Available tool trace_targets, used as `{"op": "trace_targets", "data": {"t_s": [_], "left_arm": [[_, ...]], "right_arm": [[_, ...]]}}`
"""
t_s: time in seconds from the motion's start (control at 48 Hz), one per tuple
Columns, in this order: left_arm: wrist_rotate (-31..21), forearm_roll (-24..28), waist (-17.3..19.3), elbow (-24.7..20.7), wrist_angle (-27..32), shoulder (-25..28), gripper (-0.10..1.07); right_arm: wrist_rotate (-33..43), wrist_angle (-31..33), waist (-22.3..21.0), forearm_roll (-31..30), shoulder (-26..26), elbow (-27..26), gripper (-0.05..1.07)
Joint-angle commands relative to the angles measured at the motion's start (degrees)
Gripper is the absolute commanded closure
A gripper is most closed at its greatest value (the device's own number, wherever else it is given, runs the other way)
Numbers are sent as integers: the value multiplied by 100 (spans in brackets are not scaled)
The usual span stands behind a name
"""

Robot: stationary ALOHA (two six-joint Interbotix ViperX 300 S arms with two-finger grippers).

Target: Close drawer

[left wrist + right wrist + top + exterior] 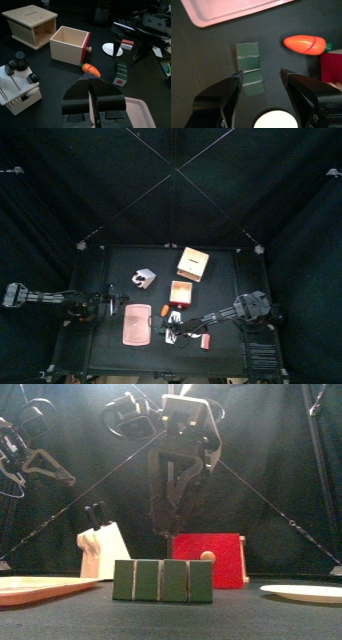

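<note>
Near the centre of the top view we see the pinkish-red drawer (183,291) pulled fully out of its tan-orange wooden box cabinet (197,263), which stands just above it in the frame, apart from it. From the left wrist camera the drawer (69,44) shows pale wooden walls with a red front face and sits left of centre in the upper half, while the cabinet (31,24) occupies the upper left (its open side faces the lens).

Our right gripper (260,85) hangs over a dark green segmented strip (250,67), its two black jaws spread wide on either side of the strip without touching it. An orange toy carrot (307,44) lies at the upper right of that frame, and a flat pink rounded slab (228,11) fills the upper left.

Our left gripper (93,95) has its jaws pressed together, holding nothing, at the left side of the table in the top view. A small white-grey block (143,278) lies left of the drawer in the top view.
</note>
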Motion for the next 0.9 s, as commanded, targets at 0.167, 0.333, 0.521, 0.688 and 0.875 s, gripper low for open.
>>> {"op": "trace_targets", "data": {"t_s": [0.167, 0.333, 0.521, 0.688, 0.875], "left_arm": [[0, 18, 18, -176, -132, 9, 72], [9, 18, 18, -229, -299, 9, 72], [-9, 18, 9, -255, -554, 9, 72], [-9, 9, 18, -387, -606, 9, 72], [-18, 9, 18, -378, -606, 9, 72]], "right_arm": [[1802, -1626, -316, -958, -1371, 1336, 10], [2874, -1890, -404, -1696, -1714, 1881, 10], [3753, -1767, -369, -2206, -1846, 2101, 10], [5001, -958, -378, -2021, -1890, 1978, 10], [6574, -105, -193, -2355, -1802, 1767, 10]]}}
